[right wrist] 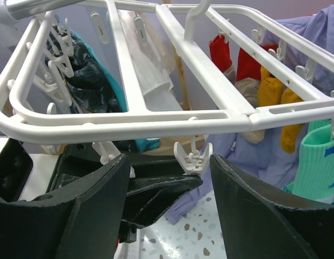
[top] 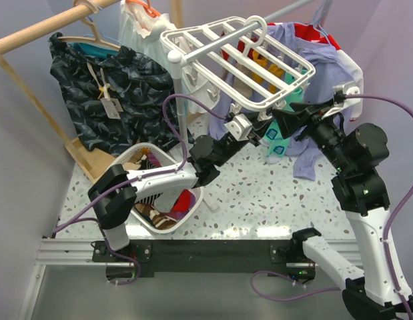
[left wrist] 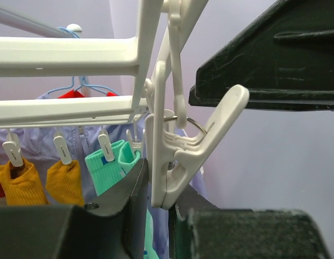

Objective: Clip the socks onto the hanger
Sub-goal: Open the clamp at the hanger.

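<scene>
Two white-shelled arms point(top: 159, 179) with black joints and looping purple cables point(top: 171, 123)

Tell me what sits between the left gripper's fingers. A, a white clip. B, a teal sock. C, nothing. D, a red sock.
A: the left wrist view shows a white clip hanging from the hanger, pinched between the left gripper's fingers.
</scene>
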